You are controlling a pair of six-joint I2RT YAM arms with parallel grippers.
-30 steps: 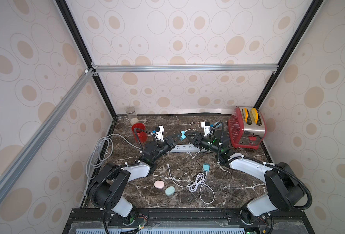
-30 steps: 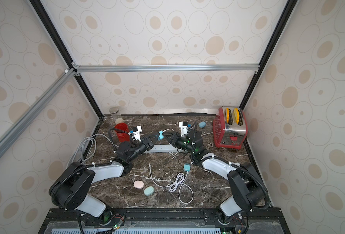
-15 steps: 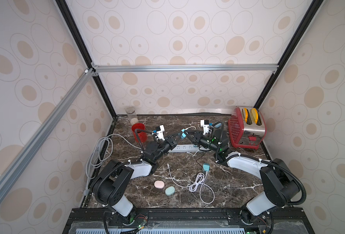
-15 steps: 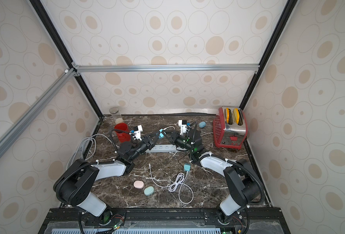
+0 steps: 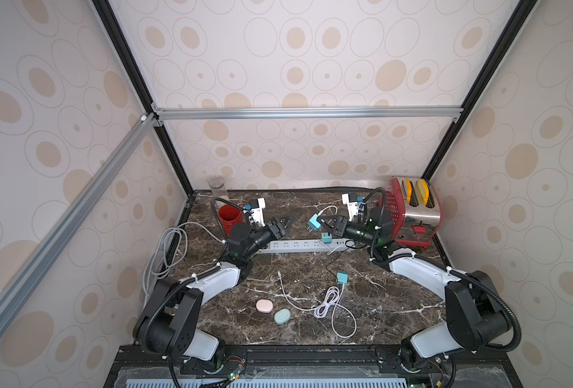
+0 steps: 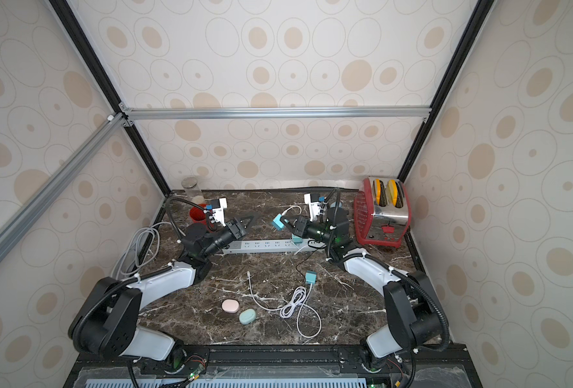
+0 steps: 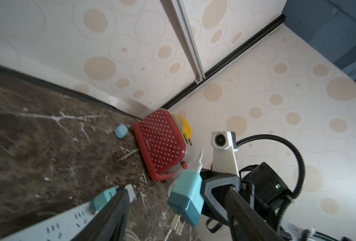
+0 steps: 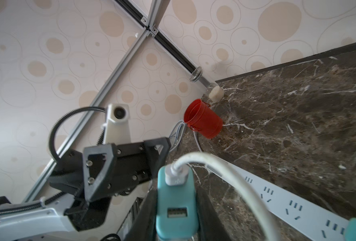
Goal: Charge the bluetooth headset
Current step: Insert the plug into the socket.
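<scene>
My right gripper (image 8: 176,201) is shut on a teal charger plug (image 8: 175,208), held above the white power strip (image 5: 295,245) with a white cable (image 8: 225,167) plugged into its top. In the left wrist view the same plug (image 7: 186,198) hangs between the wide-apart jaws of my open left gripper (image 7: 178,191), prongs bare, touching neither finger. In both top views the two grippers (image 5: 286,224) (image 5: 323,224) face each other across the plug (image 6: 278,222). Two oval headset cases, pink (image 5: 264,305) and mint (image 5: 282,316), lie near the front.
A second teal plug (image 5: 326,239) sits in the strip. A third (image 5: 342,276) lies on the marble with a coiled white cable (image 5: 328,299). Red toaster (image 5: 416,211) back right, a blue case (image 7: 120,131) beside it. Red cup (image 5: 228,216), jar (image 5: 218,188) and grey cable (image 5: 167,248) at left.
My right gripper closed on the teal plug, then my left gripper opened and let go of it. Both arms stay near the strip.
</scene>
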